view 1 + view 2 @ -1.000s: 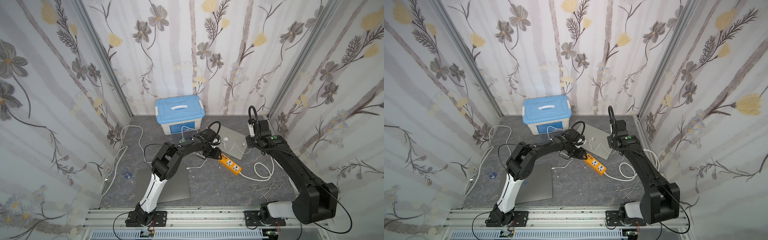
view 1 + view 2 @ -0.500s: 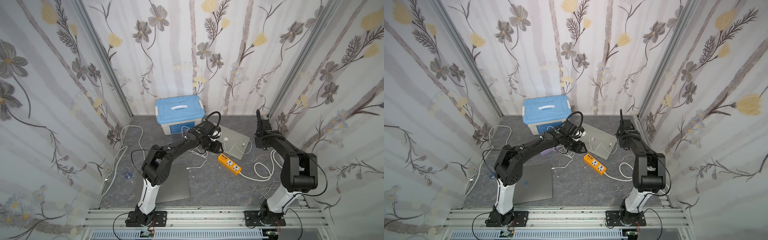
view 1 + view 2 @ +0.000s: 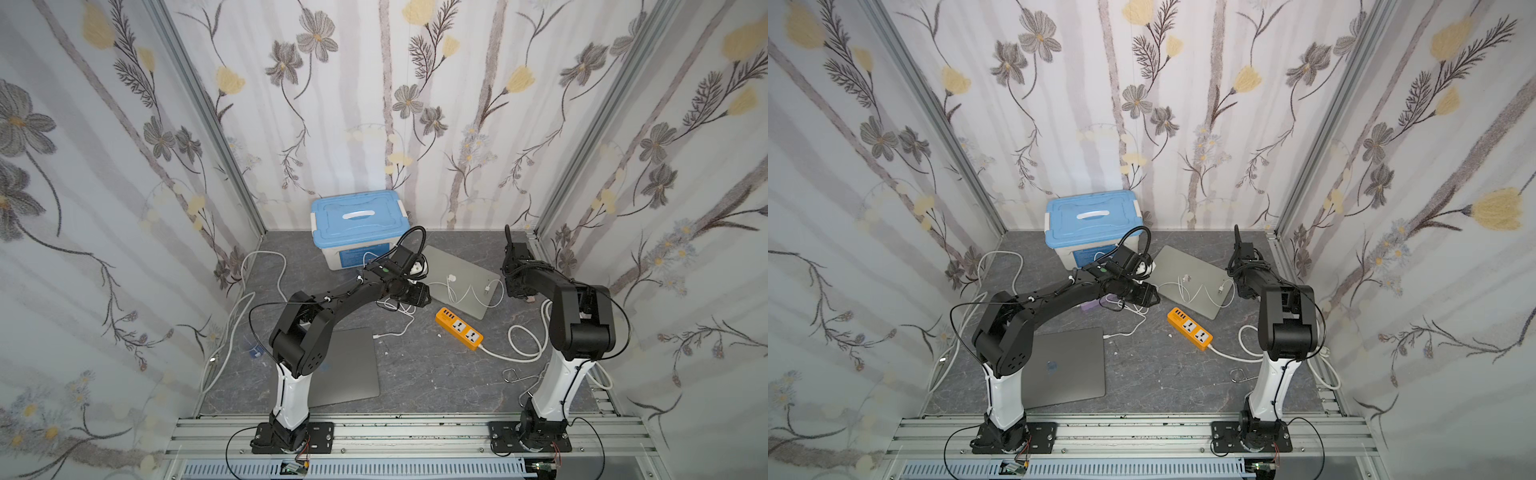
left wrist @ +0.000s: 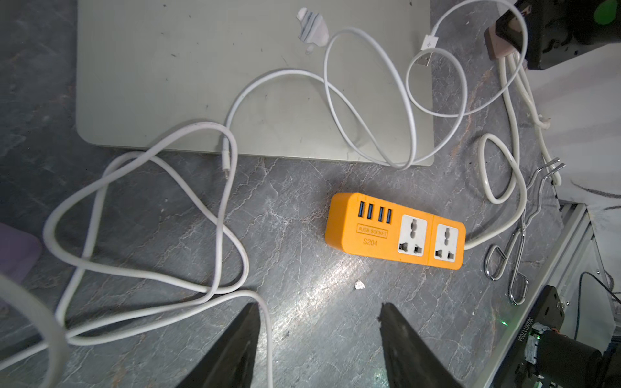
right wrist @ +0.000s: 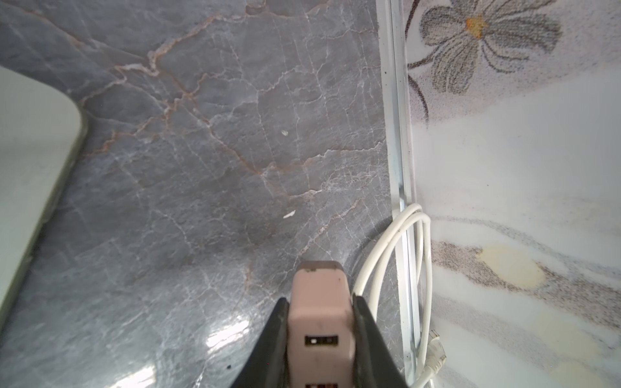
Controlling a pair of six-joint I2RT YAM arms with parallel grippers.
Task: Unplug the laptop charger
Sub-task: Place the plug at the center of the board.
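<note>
Table (image 4: 295, 215): grey stone-look slab with pale and rusty veins, polished, throwing white glare.
Silver laptop (image 4: 201, 84): matt metal lid, finely speckled and scuffed.
Power strip (image 4: 369, 221): smooth orange plastic with a soft sheen; white plastic socket faces.
White cables (image 4: 55, 339): smooth plastic sheath, slightly grubby.
Tongs (image 4: 519, 242): bright polished wire metal.
Charger (image 5: 319, 322): pale pink plastic, matt, with a darker worn rim.
Fingers (image 5: 268, 342) of the right hand (image 5: 320, 300): black, dull, smooth.
Wall (image 5: 504, 168): printed covering with a grainy, cloth-like look.
Corner rail (image 5: 398, 134): bare silvery metal.
Storage box (image 3: 357, 216): glossy blue plastic lid.
</note>
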